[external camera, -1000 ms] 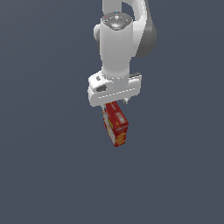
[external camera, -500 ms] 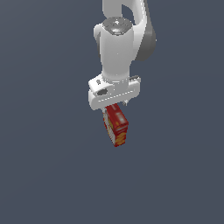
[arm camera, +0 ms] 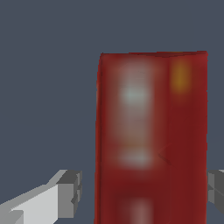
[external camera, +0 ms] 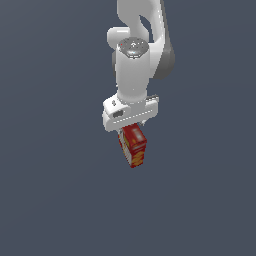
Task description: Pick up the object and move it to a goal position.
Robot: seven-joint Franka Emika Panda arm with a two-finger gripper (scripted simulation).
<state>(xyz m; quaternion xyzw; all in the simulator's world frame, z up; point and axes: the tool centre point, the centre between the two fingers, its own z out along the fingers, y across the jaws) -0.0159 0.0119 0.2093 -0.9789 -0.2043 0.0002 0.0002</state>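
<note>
The red cracker box (external camera: 133,145) with orange-yellow crackers printed on it stands on the dark grey floor, slightly tilted in the exterior view. My gripper (external camera: 131,131) is right above it, with its fingers down around the box's top. In the wrist view the box (arm camera: 151,140) fills the space between the two grey fingers. One finger (arm camera: 70,192) stands a small gap away from the box's side. The other finger (arm camera: 216,188) sits at the box's opposite edge. The gripper is open around the box.
The plain dark grey floor (external camera: 50,200) surrounds the box on all sides. No other object shows in either view.
The arm has come down, bringing the gripper's hand closer onto the box's top. The box has not moved.
</note>
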